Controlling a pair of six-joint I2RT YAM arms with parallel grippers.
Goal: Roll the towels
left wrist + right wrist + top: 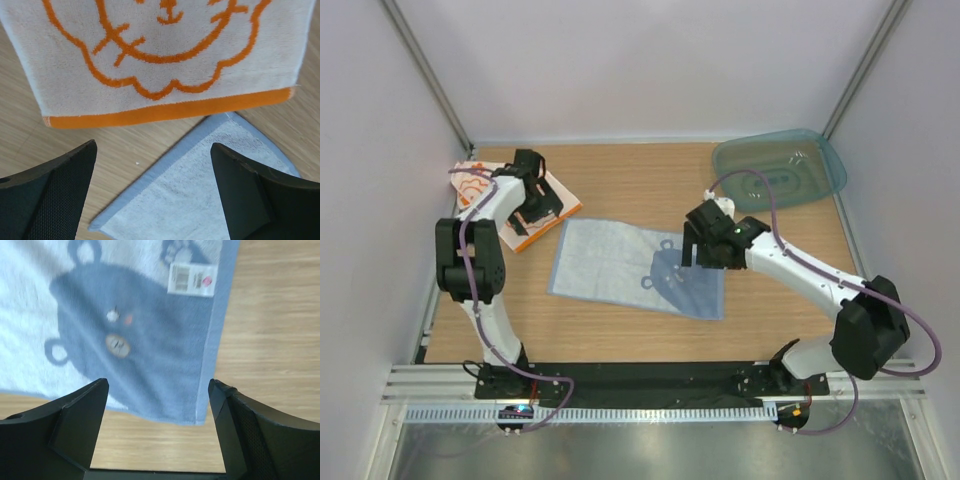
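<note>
The light blue towel (pixel 620 265) lies spread flat on the middle of the table, with a dark blue bear print (pixel 125 330) near its right edge. The white towel with the orange lion print (pixel 478 185) lies at the back left, partly under the left arm. My left gripper (pixel 542 222) is open above the bare wood between the orange-edged towel (pixel 165 60) and a corner of the blue towel (pixel 200 195). My right gripper (pixel 682 262) is open over the blue towel's right end. Neither gripper holds anything.
A translucent teal tray (pixel 830 160) sits at the back right corner. A white label (pixel 192 279) is sewn on the blue towel's right edge. White walls close in the table on the left, right and back.
</note>
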